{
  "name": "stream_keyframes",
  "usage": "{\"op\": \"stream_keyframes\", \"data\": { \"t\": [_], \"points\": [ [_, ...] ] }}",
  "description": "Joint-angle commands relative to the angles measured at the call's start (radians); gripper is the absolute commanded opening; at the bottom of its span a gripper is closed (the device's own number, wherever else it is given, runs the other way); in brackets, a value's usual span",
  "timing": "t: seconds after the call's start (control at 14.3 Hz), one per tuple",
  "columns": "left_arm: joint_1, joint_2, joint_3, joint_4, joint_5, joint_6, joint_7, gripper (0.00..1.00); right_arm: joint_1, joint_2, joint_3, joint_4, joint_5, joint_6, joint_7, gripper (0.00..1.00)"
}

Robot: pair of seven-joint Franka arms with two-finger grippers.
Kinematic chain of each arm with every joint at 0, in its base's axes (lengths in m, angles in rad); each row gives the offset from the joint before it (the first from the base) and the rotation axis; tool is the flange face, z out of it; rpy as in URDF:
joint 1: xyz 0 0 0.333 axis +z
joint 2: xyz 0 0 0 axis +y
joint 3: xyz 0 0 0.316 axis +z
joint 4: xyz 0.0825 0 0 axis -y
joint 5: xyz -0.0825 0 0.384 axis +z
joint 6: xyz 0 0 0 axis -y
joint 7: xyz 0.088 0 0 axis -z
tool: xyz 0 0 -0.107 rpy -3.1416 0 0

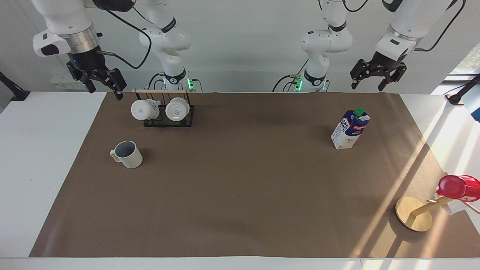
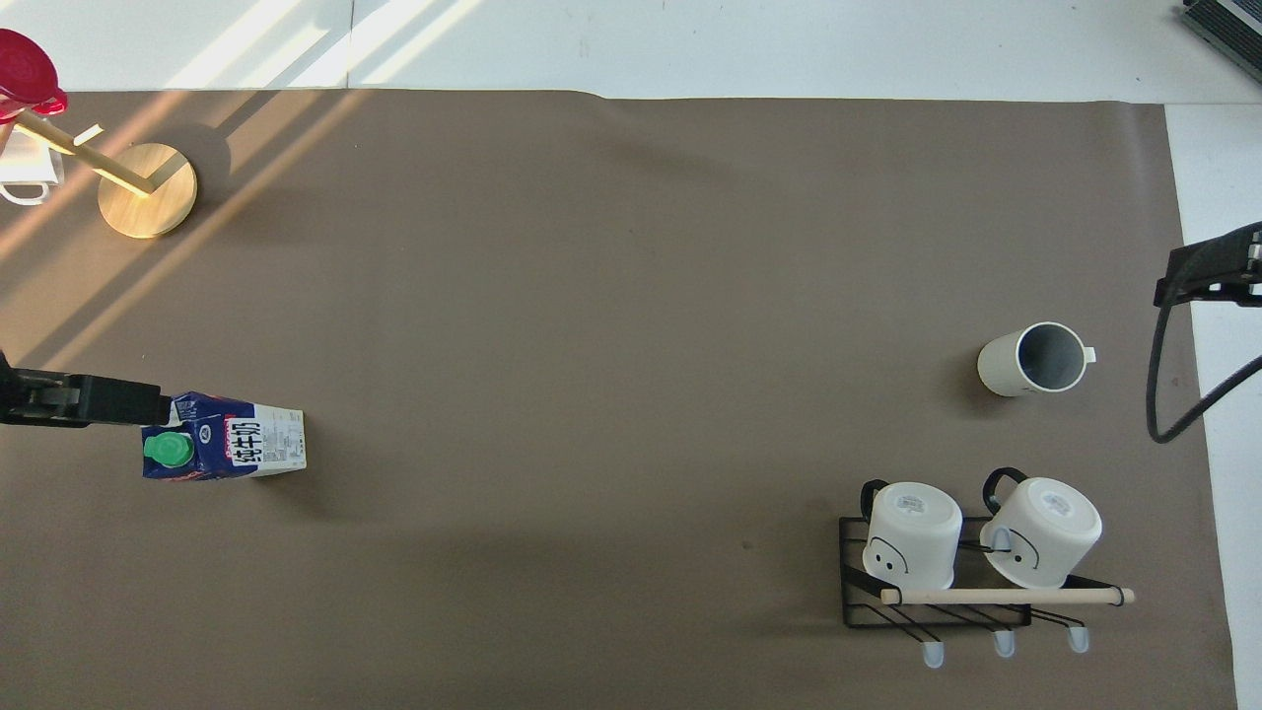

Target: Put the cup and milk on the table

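Observation:
The cream-white cup (image 1: 126, 154) stands upright on the brown mat of the table (image 1: 240, 195), toward the right arm's end; it also shows in the overhead view (image 2: 1033, 359). The milk (image 1: 350, 129) stands upright on the mat toward the left arm's end, its green cap on top; it also shows in the overhead view (image 2: 223, 450). My right gripper (image 1: 105, 90) hangs open and empty, raised over the mat's edge beside the mug rack. My left gripper (image 1: 367, 87) hangs open and empty, raised over the mat's edge near the milk. Both arms wait.
A black rack (image 1: 168, 116) with a wooden bar holds two white mugs near the robots, nearer to them than the cup. A tilted wooden stand (image 1: 414, 219) with a red cup (image 1: 455, 187) sits at the left arm's end, farther from the robots.

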Motion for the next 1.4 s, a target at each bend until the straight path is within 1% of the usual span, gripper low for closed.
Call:
{"op": "stream_keyframes", "data": {
  "t": [0.0,0.42,0.56,0.77,0.98,1.12,1.33],
  "points": [
    [0.013,0.004,-0.007,0.02,-0.003,-0.019,-0.007,1.0,-0.012,-0.021,0.002,-0.026,0.011,0.028,-0.06,1.0],
    [0.013,0.004,-0.007,0.02,-0.003,-0.019,-0.007,1.0,-0.015,-0.021,0.001,-0.032,0.011,0.046,-0.06,1.0],
    [0.012,0.004,-0.008,0.02,-0.003,-0.015,-0.008,1.0,-0.02,-0.032,0.001,-0.064,0.011,0.092,-0.058,1.0],
    [0.013,0.004,-0.007,0.02,-0.003,-0.021,-0.007,1.0,-0.021,-0.035,0.001,-0.09,0.011,0.109,-0.058,1.0],
    [0.016,0.004,-0.005,0.02,-0.003,-0.022,-0.005,1.0,-0.024,-0.035,0.001,-0.143,0.011,0.113,-0.06,1.0],
    [0.038,0.004,-0.005,0.02,-0.003,-0.021,-0.005,1.0,-0.024,-0.037,0.001,-0.188,0.011,0.144,-0.061,1.0],
    [0.039,0.004,-0.005,0.02,-0.003,-0.022,-0.002,1.0,-0.027,-0.043,0.001,-0.269,0.011,0.198,-0.061,1.0]
  ]
}}
